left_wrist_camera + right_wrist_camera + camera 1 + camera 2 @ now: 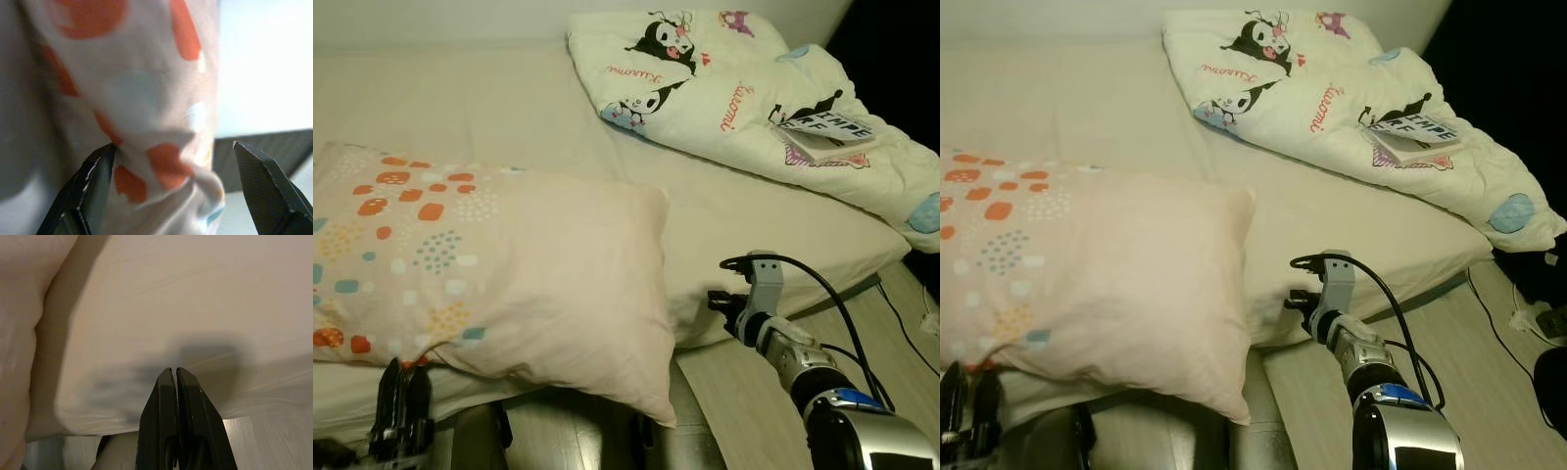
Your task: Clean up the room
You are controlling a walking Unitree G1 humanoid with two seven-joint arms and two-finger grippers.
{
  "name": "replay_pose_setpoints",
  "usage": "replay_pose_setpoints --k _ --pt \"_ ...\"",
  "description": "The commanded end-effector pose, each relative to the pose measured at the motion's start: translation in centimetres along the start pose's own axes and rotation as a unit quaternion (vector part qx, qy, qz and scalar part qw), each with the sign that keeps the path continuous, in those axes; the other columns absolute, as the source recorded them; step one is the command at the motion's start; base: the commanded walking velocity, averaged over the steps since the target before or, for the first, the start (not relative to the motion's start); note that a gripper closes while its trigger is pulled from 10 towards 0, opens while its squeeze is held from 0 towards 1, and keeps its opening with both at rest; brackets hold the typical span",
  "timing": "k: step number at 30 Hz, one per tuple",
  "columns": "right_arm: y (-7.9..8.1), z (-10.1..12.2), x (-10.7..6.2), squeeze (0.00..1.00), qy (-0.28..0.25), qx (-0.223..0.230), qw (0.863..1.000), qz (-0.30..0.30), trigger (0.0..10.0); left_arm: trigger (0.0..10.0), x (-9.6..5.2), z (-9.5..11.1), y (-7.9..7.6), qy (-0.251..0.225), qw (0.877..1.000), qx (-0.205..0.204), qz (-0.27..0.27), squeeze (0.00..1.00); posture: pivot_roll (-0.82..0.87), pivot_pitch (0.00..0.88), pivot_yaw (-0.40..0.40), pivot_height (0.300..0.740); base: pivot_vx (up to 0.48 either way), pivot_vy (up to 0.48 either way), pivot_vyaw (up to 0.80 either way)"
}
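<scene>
Bedding is unsorted: pillow [489, 264] overhangs the bed [499, 108], quilt [744, 88] crumpled, book [824, 135] on it. Left gripper [171, 166] fingers gape around the pillow's near edge; right gripper [175, 382] fingers are pressed together, empty.

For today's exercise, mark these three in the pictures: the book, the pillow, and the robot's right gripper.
book [827, 135], left eye view, on its cover.
pillow [509, 264], left eye view, middle of its plain part.
right gripper [176, 382], right wrist view, between its closed fingertips.
</scene>
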State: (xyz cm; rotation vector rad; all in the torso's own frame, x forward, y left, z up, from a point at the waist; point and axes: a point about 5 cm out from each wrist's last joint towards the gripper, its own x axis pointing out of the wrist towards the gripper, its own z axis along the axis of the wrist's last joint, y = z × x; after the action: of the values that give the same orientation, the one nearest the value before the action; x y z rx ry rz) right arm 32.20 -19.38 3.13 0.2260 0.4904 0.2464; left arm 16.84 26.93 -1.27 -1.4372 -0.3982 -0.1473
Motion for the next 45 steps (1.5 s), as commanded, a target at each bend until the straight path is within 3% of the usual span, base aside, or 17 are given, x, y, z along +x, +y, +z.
replay_pose_setpoints --k 1,4,6,14,18,20,22,24,27,29,31,36,40,41,42,45 --pt "-0.2 -0.3 -0.1 0.0 0.006 0.013 1.0 -0.006 10.0 10.0 1.4 -1.1 -0.6 0.014 0.999 -0.012 -0.043 0.0 -0.15 0.062 -0.087 0.56 0.0 0.0 0.0" --pt "0.0 0.1 0.1 0.0 0.001 0.012 1.0 -0.003 10.0 10.0 3.6 -3.1 -1.0 0.075 0.995 -0.01 -0.067 0.0 -0.16 0.06 -0.079 0.56 0.0 0.0 0.0" --pt "0.1 0.2 0.1 0.0 -0.002 0.007 1.0 -0.004 10.0 10.0 4.2 -4.0 -0.9 0.098 0.993 -0.005 -0.062 0.0 -0.16 0.059 -0.073 0.56 0.0 0.0 0.0" --pt "0.0 -0.1 0.0 0.0 -0.001 0.005 1.0 -0.007 10.0 10.0 5.0 -5.2 -0.4 0.098 0.995 0.0 -0.031 0.0 -0.17 0.055 -0.07 0.56 0.0 0.0 0.0" --pt "0.0 -0.1 0.0 0.0 -0.001 0.008 1.0 -0.009 10.0 10.0 6.0 -7.5 -0.4 0.135 0.99 0.03 -0.017 0.0 -0.17 0.054 -0.067 0.56 0.0 0.0 0.0" --pt "0.0 0.0 0.1 0.0 -0.002 0.008 1.0 -0.009 10.0 10.0 7.2 -8.5 -0.7 0.144 0.987 0.065 -0.011 0.0 -0.17 0.051 -0.065 0.56 0.0 0.0 0.0" --pt "0.0 0.0 0.1 0.0 -0.002 0.008 1.0 -0.009 10.0 10.0 7.7 -8.9 -0.8 0.145 0.986 0.08 -0.008 0.0 -0.17 0.05 -0.065 0.56 0.0 0.0 0.0" --pt "0.1 0.1 0.1 0.0 -0.002 0.007 1.0 -0.008 10.0 10.0 9.2 -9.7 -1.2 0.145 0.982 0.12 0.0 0.0 -0.16 0.048 -0.066 0.56 0.0 0.0 0.0" --pt "0.1 0.1 0.1 0.0 -0.003 0.007 1.0 -0.007 10.0 10.0 10.2 -10.2 -1.6 0.139 0.982 0.128 -0.002 0.0 -0.16 0.045 -0.067 0.56 0.0 0.0 0.0" --pt "0.3 0.1 0.2 0.0 -0.003 0.007 1.0 -0.006 10.0 10.0 11.4 -10.9 -2.3 0.131 0.979 0.154 -0.001 0.0 -0.16 0.043 -0.065 0.56 0.0 0.0 0.0" --pt "0.3 0.1 0.2 0.0 -0.003 0.007 1.0 -0.006 10.0 10.0 11.4 -10.9 -2.3 0.131 0.979 0.154 -0.001 0.0 -0.16 0.043 -0.065 0.56 0.0 0.0 0.0" --pt "0.5 0.2 0.3 0.0 -0.005 0.009 1.0 -0.005 10.0 10.0 12.7 -12.7 -2.8 0.143 0.966 0.212 0.028 0.0 -0.16 0.038 -0.061 0.56 0.0 0.0 0.0" --pt "0.5 0.2 0.3 0.0 -0.006 0.009 1.0 -0.005 10.0 10.0 13.0 -13.3 -2.8 0.148 0.962 0.226 0.04 0.0 -0.16 0.036 -0.057 0.56 0.0 0.0 0.0" --pt "0.5 0.3 0.4 0.0 -0.008 0.011 1.0 -0.006 10.0 0.0 13.0 -13.5 -2.8 0.152 0.96 0.233 0.044 0.0 -0.16 0.035 -0.055 0.56 0.0 0.0 0.0" --pt "0.4 0.4 0.3 0.0 -0.011 0.011 1.0 -0.007 10.0 0.0 13.2 -13.9 -2.9 0.161 0.953 0.251 0.046 0.0 -0.16 0.034 -0.054 0.56 0.0 0.0 0.0" --pt "0.4 0.5 0.3 0.0 -0.012 0.012 1.0 -0.007 10.0 0.0 13.2 -14.0 -2.9 0.163 0.952 0.254 0.045 0.0 -0.16 0.034 -0.054 0.56 0.0 0.0 0.0"
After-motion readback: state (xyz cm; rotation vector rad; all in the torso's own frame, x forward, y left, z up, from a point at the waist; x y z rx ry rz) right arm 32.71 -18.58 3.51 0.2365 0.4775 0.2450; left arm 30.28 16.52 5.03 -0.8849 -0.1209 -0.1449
